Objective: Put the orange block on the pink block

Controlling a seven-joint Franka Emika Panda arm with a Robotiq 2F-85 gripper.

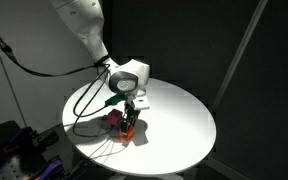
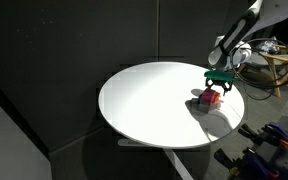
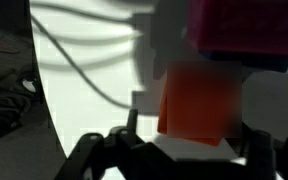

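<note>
The orange block [image 3: 198, 100] fills the middle of the wrist view, blurred and very close, between my two fingers. My gripper [image 3: 192, 138] is open, with a strip of white table showing between the left finger and the block. The pink block [image 3: 239, 28] lies just beyond the orange one, close to or touching it. In an exterior view my gripper [image 1: 132, 116] is low over the orange block [image 1: 130, 134], with the pink block [image 1: 115, 122] beside it. In the other, my gripper [image 2: 219, 82] hangs over the blocks [image 2: 210, 97], which merge into one reddish lump.
The round white table [image 1: 174, 125] also shows in the other exterior view [image 2: 149, 100]. The blocks sit near its edge. Shadows of cables [image 1: 89, 110] fall across the table beside the blocks and show in the wrist view [image 3: 84, 60]. Black walls surround the table.
</note>
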